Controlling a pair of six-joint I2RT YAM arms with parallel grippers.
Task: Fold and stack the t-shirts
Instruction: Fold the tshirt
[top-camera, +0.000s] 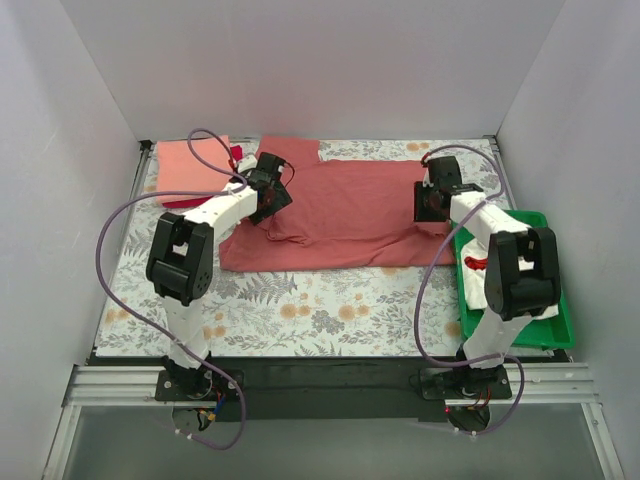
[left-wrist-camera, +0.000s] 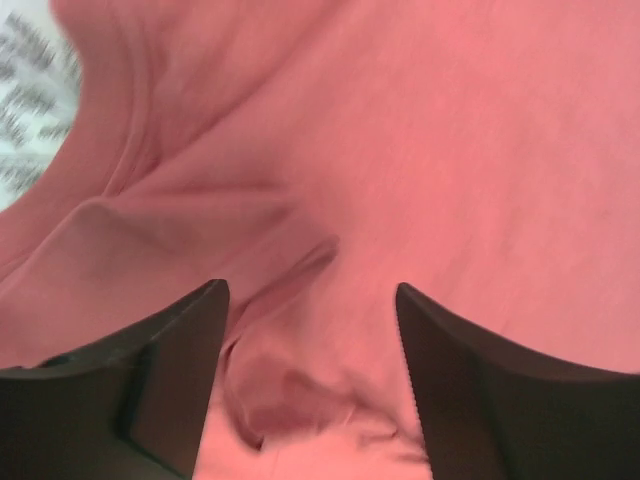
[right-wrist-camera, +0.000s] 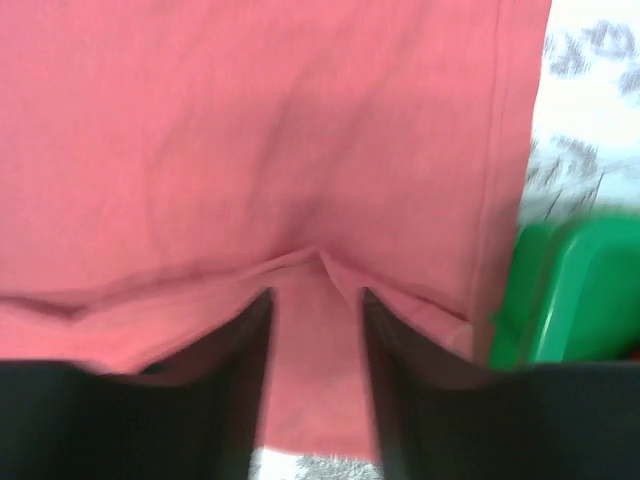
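The dusty brick-red t-shirt (top-camera: 350, 215) lies spread lengthwise across the middle of the table. My left gripper (top-camera: 272, 196) is low over its left end. In the left wrist view its jaws (left-wrist-camera: 312, 292) stand wide apart over a bunched wrinkle of the shirt (left-wrist-camera: 300, 400), holding nothing. My right gripper (top-camera: 431, 205) is at the shirt's right end. In the right wrist view it (right-wrist-camera: 315, 295) is partly open, with a cloth fold (right-wrist-camera: 315, 255) beneath its bare fingertips. A folded salmon-pink shirt (top-camera: 195, 165) lies at the back left on a crimson one (top-camera: 180, 202). A cream-white shirt (top-camera: 480, 285) lies in the tray.
A green plastic tray (top-camera: 555, 335) stands at the right edge, close to my right arm; its corner shows in the right wrist view (right-wrist-camera: 570, 290). The table has a floral cloth (top-camera: 320, 310). White walls enclose the back and both sides.
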